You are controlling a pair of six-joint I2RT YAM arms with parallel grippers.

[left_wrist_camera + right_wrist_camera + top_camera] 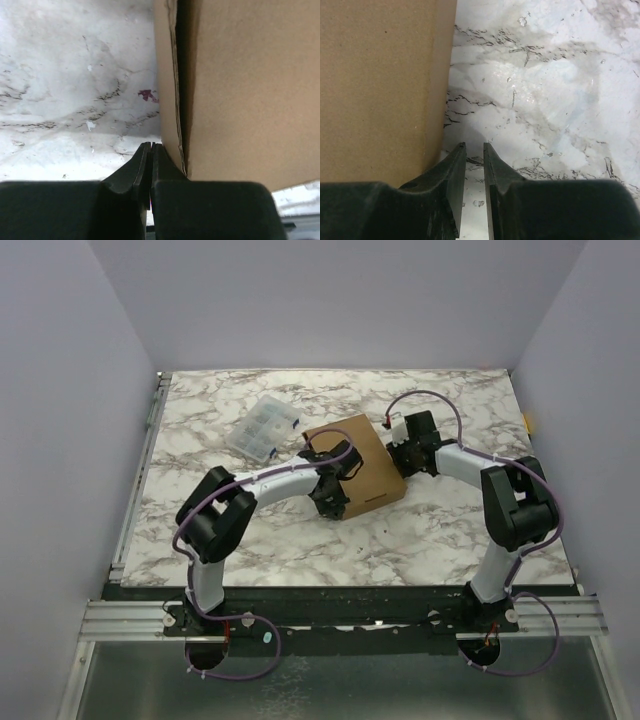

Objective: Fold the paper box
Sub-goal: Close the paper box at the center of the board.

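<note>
At the centre of the marble-patterned table (pixel 300 550), the plain brown cardboard paper box (pixel 372 468) is found largely formed, between both arms. Final squaring is judged the step in hand; inward pressure from both sides is called for next. On its left, the left gripper (pixel 151 146) is closed fully on nothing, tips beside the wall. On its right, the right gripper (pixel 475 145) is slightly parted, empty, beside the box's edge

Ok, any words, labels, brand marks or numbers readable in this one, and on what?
None can be read.
The paper box: plain brown card in all three views, no print visible.
The clear plastic case: too small to tell whether it has any label.
The marble table: veining only.
</note>
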